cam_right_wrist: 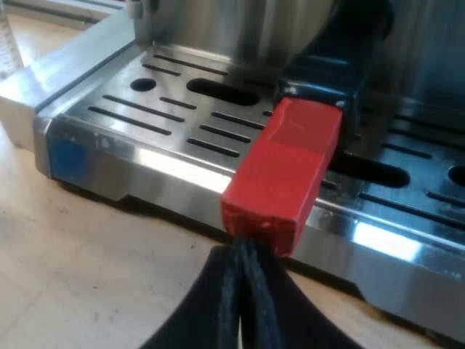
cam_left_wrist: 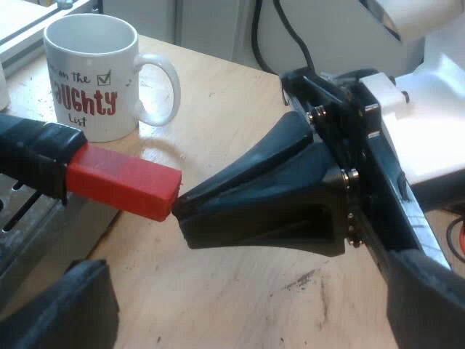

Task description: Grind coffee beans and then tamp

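Right gripper (cam_right_wrist: 243, 251) up close, both fingers pressed flat together, holding nothing, tips touching the red end (cam_right_wrist: 283, 174) of the holder's handle (cam_right_wrist: 330, 69). The holder sits at the espresso machine (cam_right_wrist: 218, 29) front, handle reaching out over the slotted drip tray (cam_right_wrist: 145, 109) (locked in, I'd judge). Left gripper (cam_left_wrist: 247, 305) hangs spread wide over the table (cam_left_wrist: 232, 116), empty. Beyond, a mug (cam_left_wrist: 91, 73) waits. Whether grounds are in is hidden; tamping, I reckon, is all ahead
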`<state>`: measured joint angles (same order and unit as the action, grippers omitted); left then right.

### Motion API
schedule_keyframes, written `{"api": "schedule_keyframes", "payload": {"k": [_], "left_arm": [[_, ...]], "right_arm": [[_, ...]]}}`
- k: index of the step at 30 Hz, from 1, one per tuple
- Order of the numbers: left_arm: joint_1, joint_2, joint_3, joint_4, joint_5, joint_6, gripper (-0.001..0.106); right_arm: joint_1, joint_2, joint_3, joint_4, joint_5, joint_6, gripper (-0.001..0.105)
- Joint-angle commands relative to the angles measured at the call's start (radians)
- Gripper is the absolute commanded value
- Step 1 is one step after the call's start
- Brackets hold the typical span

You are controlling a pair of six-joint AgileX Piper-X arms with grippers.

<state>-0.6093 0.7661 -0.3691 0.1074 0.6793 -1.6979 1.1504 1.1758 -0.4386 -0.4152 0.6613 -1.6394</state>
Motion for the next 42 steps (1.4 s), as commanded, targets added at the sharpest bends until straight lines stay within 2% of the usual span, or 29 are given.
{"api": "schedule_keyframes", "payload": {"k": [1, 6, 13, 20, 24, 28, 35, 38, 40, 42], "left_arm": [[-0.004, 0.002, 0.000, -0.006, 0.015, -0.003, 0.078], [-0.004, 0.002, 0.000, -0.006, 0.015, -0.003, 0.078], [-0.004, 0.002, 0.000, -0.006, 0.015, -0.003, 0.078], [-0.004, 0.002, 0.000, -0.006, 0.015, -0.003, 0.078], [-0.004, 0.002, 0.000, -0.004, 0.015, -0.003, 0.078], [-0.004, 0.002, 0.000, -0.004, 0.015, -0.003, 0.078], [-0.004, -0.002, 0.000, -0.004, 0.015, -0.003, 0.078], [-0.004, -0.051, 0.000, 0.022, 0.015, -0.003, 0.078], [-0.004, -0.108, 0.000, 0.059, 0.008, -0.003, 0.078], [-0.004, -0.173, 0.000, 0.108, -0.021, -0.003, 0.078]], "right_arm": [[-0.054, 0.000, -0.030, -0.105, 0.141, -0.023, 0.004], [-0.057, 0.000, -0.045, -0.120, 0.195, -0.038, 0.004], [-0.108, 0.000, -0.046, -0.145, 0.191, -0.050, 0.004], [-0.094, 0.000, -0.046, -0.142, 0.192, -0.050, 0.004], [-0.058, 0.000, -0.046, -0.094, 0.200, -0.046, 0.004], [-0.039, 0.000, -0.046, -0.010, 0.243, -0.014, 0.004], [-0.039, -0.050, -0.046, -0.003, 0.278, -0.013, 0.005], [-0.039, -0.117, -0.046, 0.063, 0.277, -0.014, 0.018], [-0.022, -0.183, -0.046, 0.137, 0.267, -0.008, 0.038], [-0.016, -0.201, -0.046, 0.159, 0.267, -0.008, 0.042]]}}
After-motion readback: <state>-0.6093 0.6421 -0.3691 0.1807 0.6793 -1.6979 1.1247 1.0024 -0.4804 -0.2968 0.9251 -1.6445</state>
